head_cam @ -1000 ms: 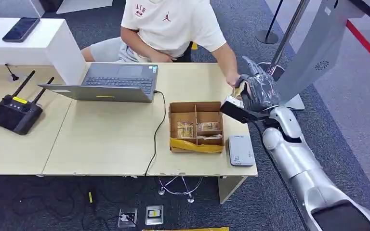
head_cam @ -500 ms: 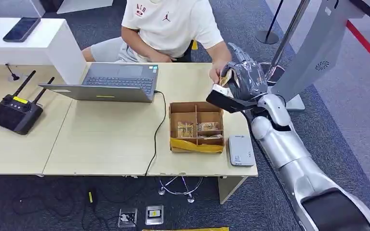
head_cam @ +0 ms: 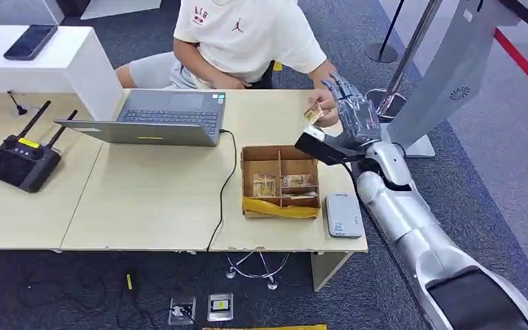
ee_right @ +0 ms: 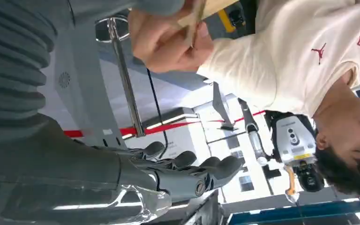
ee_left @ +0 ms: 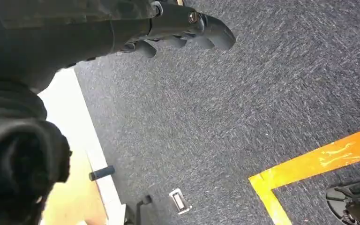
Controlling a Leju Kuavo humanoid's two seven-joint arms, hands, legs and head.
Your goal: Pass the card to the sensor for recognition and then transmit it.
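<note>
The robot's right hand (head_cam: pixel 353 118), grey and many-fingered, now has its fingers (ee_right: pixel 201 174) spread apart and holding nothing; half a second ago they were curled round the small tan card (head_cam: pixel 313 114), which now sits just beyond the fingertips, pinched in the seated person's hand (head_cam: pixel 324 112); so the handover looks done, and the flat white card sensor (head_cam: pixel 344 214) lies well back from the fingers, by the wrist side; the left hand (ee_left: pixel 75 33) hangs over dark carpet, fingers open and holding nothing.
</note>
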